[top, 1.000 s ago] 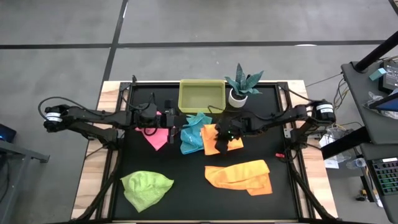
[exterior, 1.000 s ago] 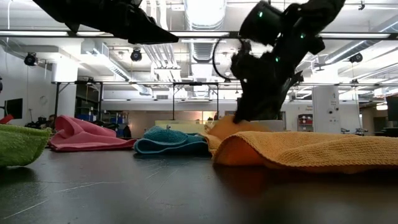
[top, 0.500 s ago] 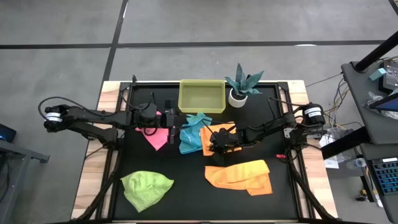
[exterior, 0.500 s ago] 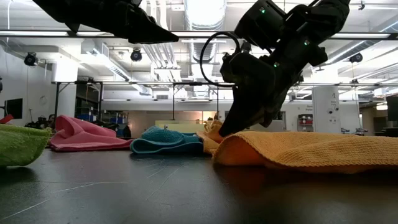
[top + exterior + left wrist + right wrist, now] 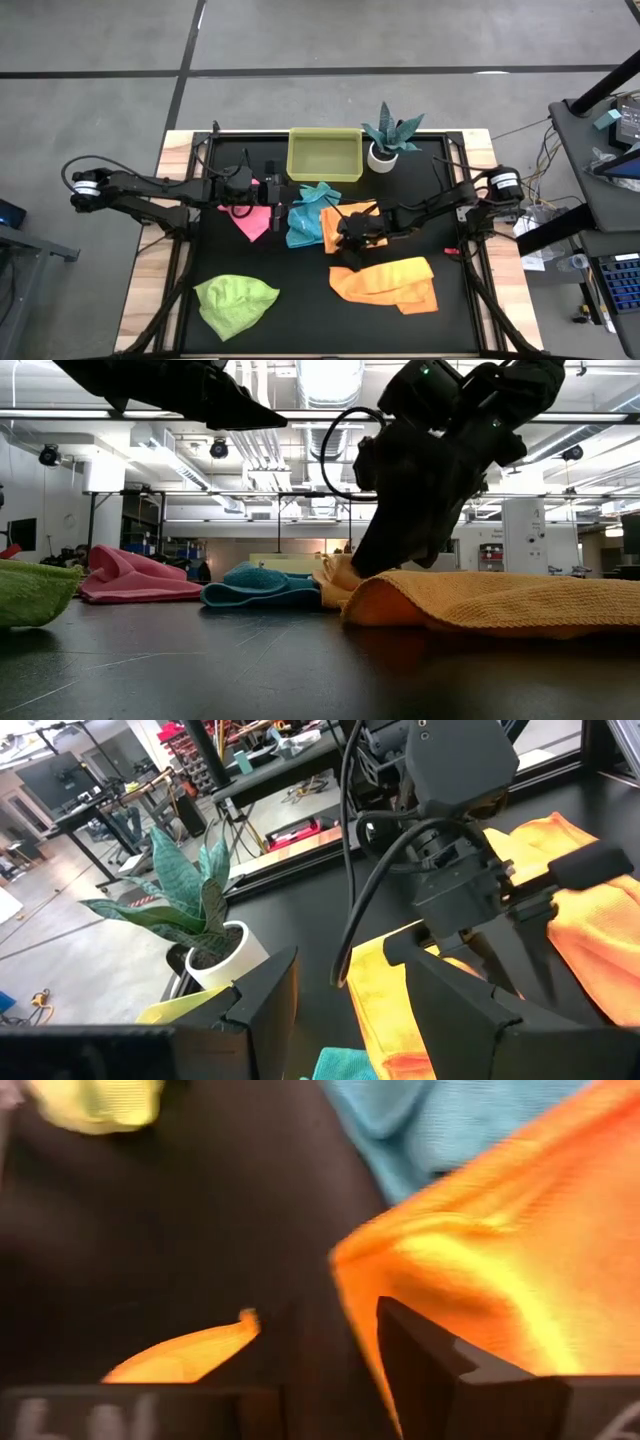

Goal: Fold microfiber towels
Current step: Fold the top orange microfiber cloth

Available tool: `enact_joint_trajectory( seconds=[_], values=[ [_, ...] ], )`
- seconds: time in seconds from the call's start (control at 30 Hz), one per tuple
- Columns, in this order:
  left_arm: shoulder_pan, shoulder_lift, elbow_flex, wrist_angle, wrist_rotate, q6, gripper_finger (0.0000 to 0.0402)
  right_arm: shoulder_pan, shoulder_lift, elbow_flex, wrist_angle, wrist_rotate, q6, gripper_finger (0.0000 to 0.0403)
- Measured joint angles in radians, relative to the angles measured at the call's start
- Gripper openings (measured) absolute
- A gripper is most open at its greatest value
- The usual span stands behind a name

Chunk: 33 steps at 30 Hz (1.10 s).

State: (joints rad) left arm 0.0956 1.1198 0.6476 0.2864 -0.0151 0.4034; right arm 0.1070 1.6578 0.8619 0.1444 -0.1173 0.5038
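Observation:
Several microfiber towels lie on the black table: pink (image 5: 250, 218), turquoise (image 5: 305, 215), a crumpled orange one (image 5: 338, 214) beside it, a second orange one (image 5: 390, 283) nearer the front, and lime green (image 5: 235, 303). My right gripper (image 5: 345, 240) points slantwise down at the near edge of the crumpled orange towel (image 5: 480, 1250). It is open, with bare table showing between its fingers. My left gripper (image 5: 287, 195) hangs open above the table between the pink and turquoise towels, holding nothing. My right gripper slants down from the table's right over the crumpled orange towel's near corner (image 5: 350, 1270). One finger (image 5: 430, 1360) stands at the cloth's edge and the other over bare table. I cannot tell whether the finger touches the cloth, which lies slack on the table.
A yellow translucent tray (image 5: 325, 155) and a small potted plant (image 5: 390, 135) stand at the far edge. Bare black tabletop shows between the green towel and the near orange towel.
My right gripper has moved toward the table's near-left, over the crumpled orange towel, and has sunk and tipped to a slightly shallower slant. In the low view, the turquoise towel's near edge has spread slightly toward the pink towel.

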Motion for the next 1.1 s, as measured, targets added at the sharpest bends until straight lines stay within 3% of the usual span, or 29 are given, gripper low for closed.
enact_joint_trajectory(
  seconds=[0.1, 0.2, 0.4, 0.53, 0.63, 0.8, 1.1],
  values=[
    [0.000, 0.000, 0.000, -0.001, 0.000, 0.000, 0.0171, 0.001, -0.035, 0.000, -0.028, -0.027, 0.009, 0.0138],
    [0.000, 0.012, 0.000, -0.001, 0.005, -0.002, 0.0171, 0.003, -0.092, 0.000, -0.115, 0.014, -0.006, 0.0146],
    [0.000, 0.084, 0.017, -0.005, 0.009, -0.003, 0.0171, 0.004, -0.197, -0.010, -0.345, 0.305, -0.052, 0.0114],
    [0.000, 0.149, 0.045, 0.002, 0.010, -0.001, 0.0171, -0.017, -0.212, -0.064, -0.345, 0.444, -0.057, 0.0060],
    [0.000, 0.196, 0.073, 0.003, 0.010, -0.001, 0.0171, -0.040, -0.190, -0.119, -0.275, 0.459, -0.058, 0.0019],
    [0.000, 0.256, 0.105, 0.002, 0.011, 0.000, 0.0171, -0.069, -0.145, -0.172, -0.292, 0.466, -0.035, 0.0012],
    [0.000, 0.382, 0.156, 0.053, 0.014, -0.002, 0.0171, -0.075, -0.230, -0.180, -0.619, 0.536, -0.017, 0.0012]
  ],
)
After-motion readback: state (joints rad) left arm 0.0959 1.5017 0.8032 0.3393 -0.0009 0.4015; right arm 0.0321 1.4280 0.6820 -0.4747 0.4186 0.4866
